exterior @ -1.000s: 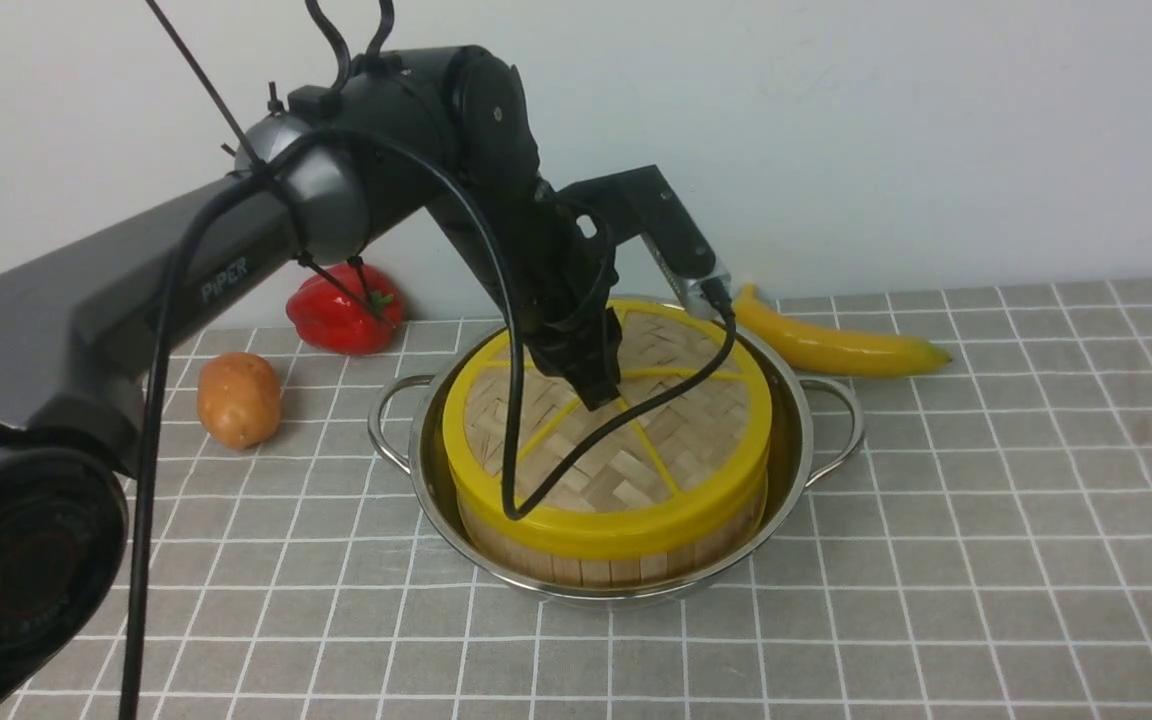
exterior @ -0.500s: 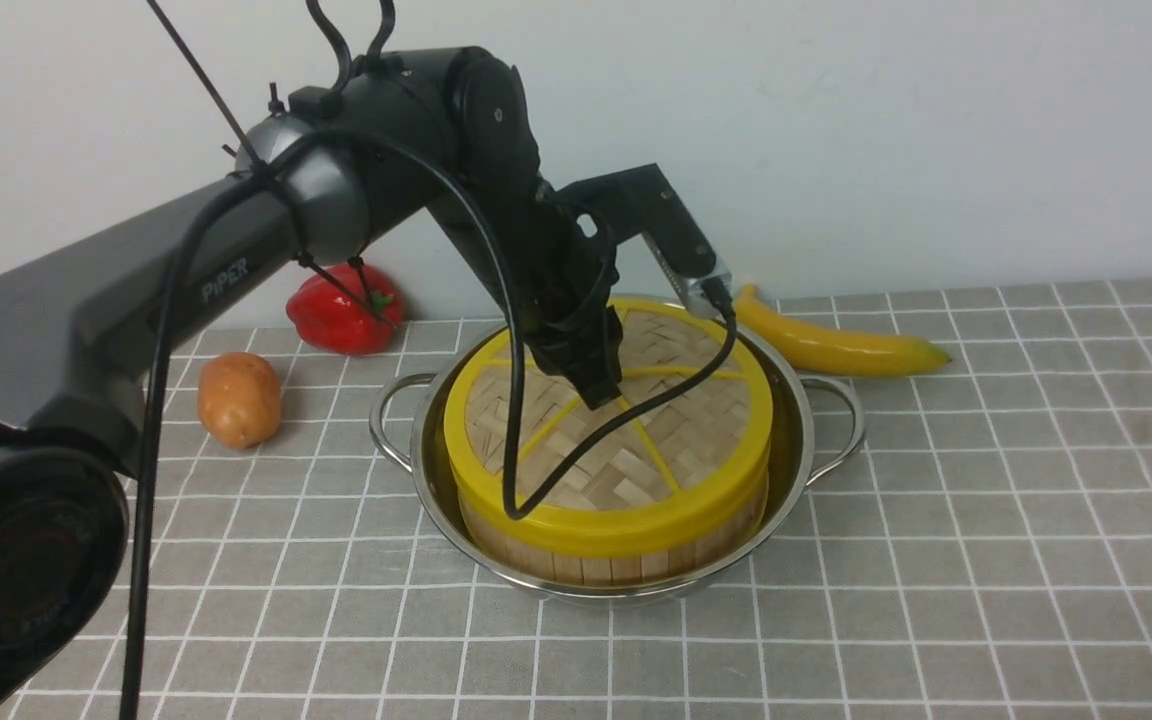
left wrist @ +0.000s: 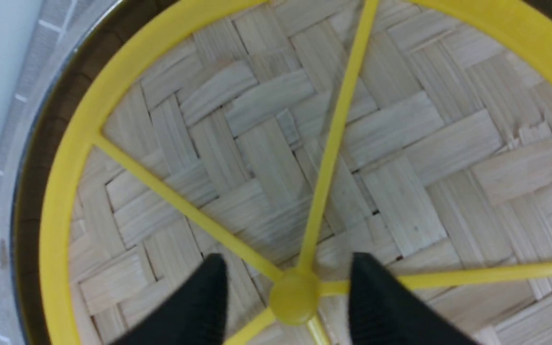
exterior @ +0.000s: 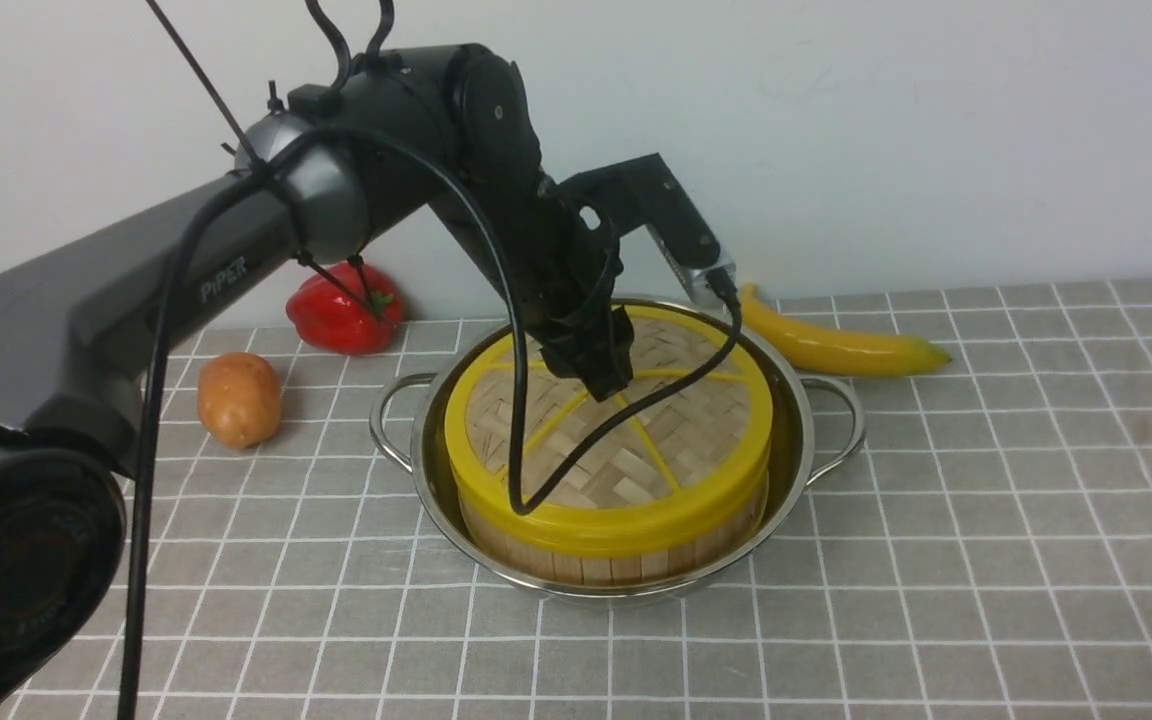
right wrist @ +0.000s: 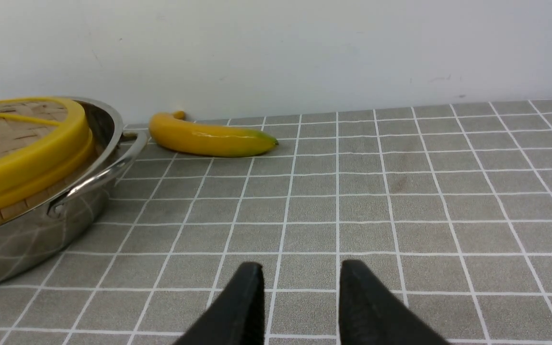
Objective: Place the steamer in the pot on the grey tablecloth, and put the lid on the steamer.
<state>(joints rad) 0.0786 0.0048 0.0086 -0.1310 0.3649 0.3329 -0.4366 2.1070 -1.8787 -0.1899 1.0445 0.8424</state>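
My left gripper (left wrist: 289,282) stands apart above the woven lid (exterior: 636,460), which caps the bamboo steamer (exterior: 596,568) inside the steel pot (exterior: 409,420), and a sideways lift could snag its hub and tip it!

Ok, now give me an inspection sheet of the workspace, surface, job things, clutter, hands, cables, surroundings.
Surface: grey tablecloth with white checks; faint brownish mark at its right side.
Job's things: steamer sits in the pot; lid is on the steamer.
Clutter: red pepper and orange-brown potato-like item left of the pot, banana behind it to the right.
Grippers: left hand open over the lid's centre hub; right hand open, nothing between its fingers.
Cables: black cable loops from the left arm across the lid.
Surroundings: plain pale wall behind.
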